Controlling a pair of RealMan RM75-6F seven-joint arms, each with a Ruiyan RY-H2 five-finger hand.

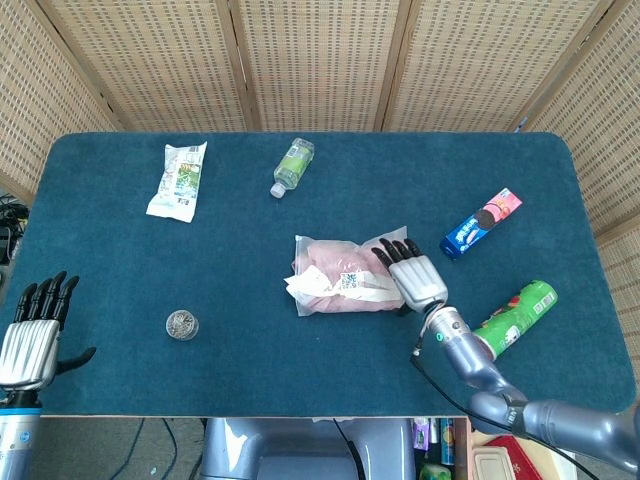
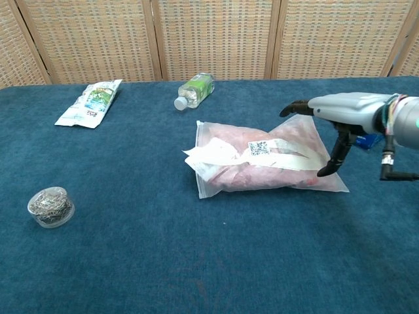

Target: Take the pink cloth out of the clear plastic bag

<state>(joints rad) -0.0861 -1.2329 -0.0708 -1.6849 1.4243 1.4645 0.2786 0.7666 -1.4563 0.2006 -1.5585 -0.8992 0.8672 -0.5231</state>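
Observation:
The clear plastic bag (image 1: 340, 268) (image 2: 249, 167) lies flat mid-table with the pink cloth (image 1: 330, 258) (image 2: 229, 140) folded inside and a white label strip with a QR code across it. My right hand (image 1: 413, 276) (image 2: 334, 111) hovers open over the bag's right end, fingers spread and the thumb pointing down toward the bag's edge; whether it touches the plastic I cannot tell. My left hand (image 1: 30, 340) stays open at the near left table edge, far from the bag, and shows only in the head view.
A small round clear container (image 1: 182, 325) (image 2: 50, 206) sits near left. A white snack packet (image 1: 178, 178) (image 2: 88, 103) and a green bottle (image 1: 292, 165) (image 2: 194, 90) lie at the back. A blue cookie box (image 1: 481, 222) and a green chips can (image 1: 515, 318) lie right of the bag.

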